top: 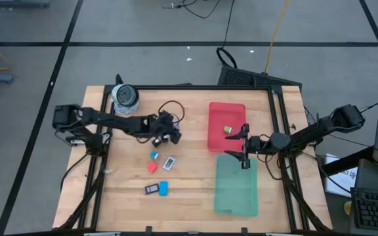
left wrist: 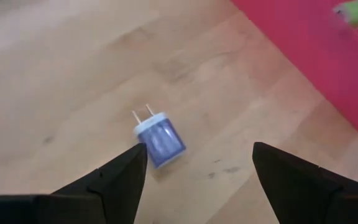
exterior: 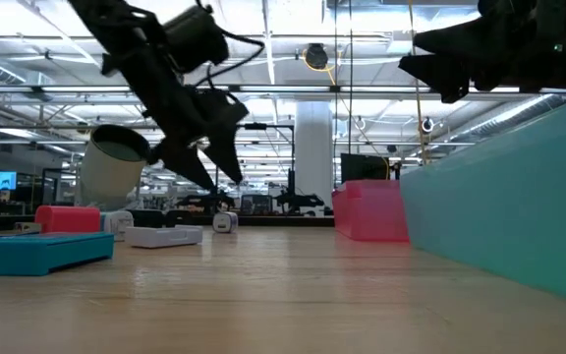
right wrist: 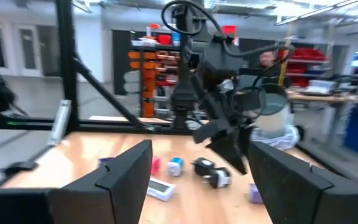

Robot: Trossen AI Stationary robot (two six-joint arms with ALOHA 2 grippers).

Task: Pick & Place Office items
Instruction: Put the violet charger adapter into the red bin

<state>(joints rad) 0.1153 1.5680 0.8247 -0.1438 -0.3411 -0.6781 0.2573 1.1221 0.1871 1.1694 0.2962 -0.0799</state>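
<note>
Overhead | left gripper (left wrist: pixel 197 163) jaws wide, empty | right gripper (right wrist: pixel 199 163) jaws wide | green piece (left wrist: pixel 357 12) blurred

Red tray (top: pixel 226 124), green tray (top: pixel 235 187)

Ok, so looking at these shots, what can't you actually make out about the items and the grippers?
- Small object in the red tray: a tiny yellowish speck in the high view, a blur at the picture's edge in the left wrist view; kind unclear.
- White labelled tag: print too small in the high view.
- Green tray: its near wall hides the inside in the low view.
- Left gripper: dark parts merge in the high view.
</note>
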